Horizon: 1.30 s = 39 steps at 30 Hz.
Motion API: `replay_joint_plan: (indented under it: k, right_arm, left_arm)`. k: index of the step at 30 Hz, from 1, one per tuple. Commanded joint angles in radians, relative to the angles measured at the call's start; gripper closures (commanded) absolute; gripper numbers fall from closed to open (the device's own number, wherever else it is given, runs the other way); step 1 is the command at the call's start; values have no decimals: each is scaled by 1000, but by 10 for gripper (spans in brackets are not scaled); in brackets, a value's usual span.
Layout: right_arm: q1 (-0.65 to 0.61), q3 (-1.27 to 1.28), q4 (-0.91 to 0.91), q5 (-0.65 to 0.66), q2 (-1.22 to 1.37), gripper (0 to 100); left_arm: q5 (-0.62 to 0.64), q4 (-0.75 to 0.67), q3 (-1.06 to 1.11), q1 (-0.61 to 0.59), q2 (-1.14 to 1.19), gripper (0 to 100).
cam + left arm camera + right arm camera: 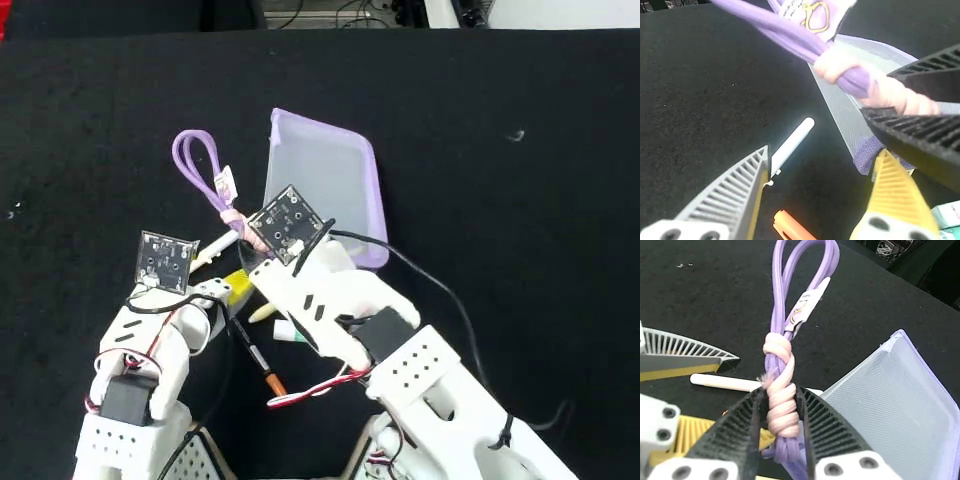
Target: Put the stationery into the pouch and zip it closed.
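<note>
Overhead and wrist views of the black bench (pixel 520 110). The pouch (pixel 325 185), translucent mesh with a lilac border, lies flat near the centre of the bench. A purple cord loop (pixel 195 160) extends from its near corner and carries a small white tag (pixel 225 183).

The right hand (pixel 781 392) is pinched on the pink wrapping (pixel 776 365) wound around the cord. Its two black ribbed fingers (pixel 737 430) press against either side of the wrap. The loop (pixel 782 300) and tag (pixel 807 302) run out beyond the grip, and the pouch (pixel 890 405) lies just beside it.

The left hand (pixel 825 150) is spread, one grey finger and one yellow, holding nothing. It hangs over the bench close to the right hand (pixel 245 235). A white pen (pixel 792 142) lies on the bench between its fingers, just beside the grey one.

An orange cap (pixel 787 227) lies near the left hand; it is possibly the end of the black pen (pixel 255 358) lying between the two arms. A small box with teal print (pixel 947 215) lies beside the yellow finger. All stationery is outside the pouch.
</note>
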Motion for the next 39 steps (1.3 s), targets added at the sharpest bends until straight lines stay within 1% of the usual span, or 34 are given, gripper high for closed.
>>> replay_joint_plan:
  k: [1, 3, 7, 12, 14, 17, 20, 24, 27, 29, 35, 37, 39]
  right_arm:
    - [17, -15, 2, 11, -38, 987]
    - [17, -15, 2, 11, -38, 987]
    - [17, -16, 5, 11, -38, 987]
    - [17, -16, 5, 11, -39, 987]
    - [17, -24, 8, 11, -39, 987]
    - [18, -42, 38, 11, -39, 987]
    - [31, -62, 64, 9, -39, 987]
    - [75, -67, 60, 8, -39, 987]
    - [83, -82, 63, -40, -39, 987]
    - [81, -82, 66, -46, -39, 987]
    - [81, -84, 66, -52, -39, 987]
    - [81, -84, 66, -52, -39, 987]
    - [81, -84, 66, -52, -39, 987]
  left_arm:
    - [20, -6, -47, 24, -3, 672]
    - [20, -32, -33, 22, -3, 672]
    - [11, -192, 85, 21, 5, 672]
    - [9, -218, 81, 22, 6, 672]
    - [-6, -210, 81, 19, 8, 672]
    - [-81, -164, 81, 22, 8, 672]
    - [-94, -130, 81, 38, 8, 672]
    - [-94, -74, 74, 77, 3, 672]
    - [-92, -58, 58, 74, 8, 672]
    - [-89, -38, 45, 73, 6, 672]
    - [-77, -40, 38, 79, 8, 673]
    - [-37, -57, 30, 77, 9, 690]
    - [-28, -69, 24, 77, 9, 716]
